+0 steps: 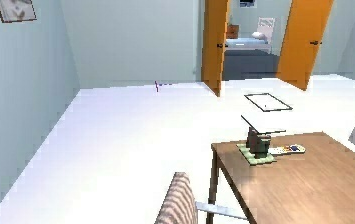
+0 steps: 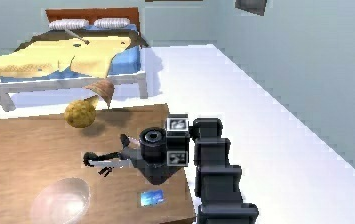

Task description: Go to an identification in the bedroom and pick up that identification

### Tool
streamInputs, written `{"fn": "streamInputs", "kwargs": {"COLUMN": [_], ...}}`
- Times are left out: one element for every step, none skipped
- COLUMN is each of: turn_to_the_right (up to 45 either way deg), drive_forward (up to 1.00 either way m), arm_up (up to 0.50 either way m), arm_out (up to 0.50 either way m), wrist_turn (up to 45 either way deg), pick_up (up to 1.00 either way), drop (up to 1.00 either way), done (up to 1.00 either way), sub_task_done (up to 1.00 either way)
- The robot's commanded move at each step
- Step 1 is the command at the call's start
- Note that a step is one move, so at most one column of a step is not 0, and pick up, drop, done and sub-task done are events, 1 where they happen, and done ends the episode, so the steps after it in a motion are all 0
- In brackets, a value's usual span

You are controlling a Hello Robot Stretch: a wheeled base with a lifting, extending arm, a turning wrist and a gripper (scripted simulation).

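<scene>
End effector [image 2: 97, 163] mid-frame over bare tabletop [image 2: 25, 150], holding nothing. Small blue card [image 2: 152, 197], likely the identification, lies lower right; realign over it before lowering.

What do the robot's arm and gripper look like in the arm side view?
The arm is a dark square bar of blocky segments. At its far end stand two small white squares with black marks. Left of them the gripper has a rounded dark body and two thin dark fingers.
</scene>
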Motion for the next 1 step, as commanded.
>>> {"fn": "streamInputs", "kwargs": {"turn_to_the_right": [0.0], "drive_forward": [0.0], "arm_up": [0.0], "arm_out": [0.0], "wrist_turn": [15.0], "pick_up": [0.0], "drop": [0.0], "done": [0.0], "sub_task_done": [0.0]}}
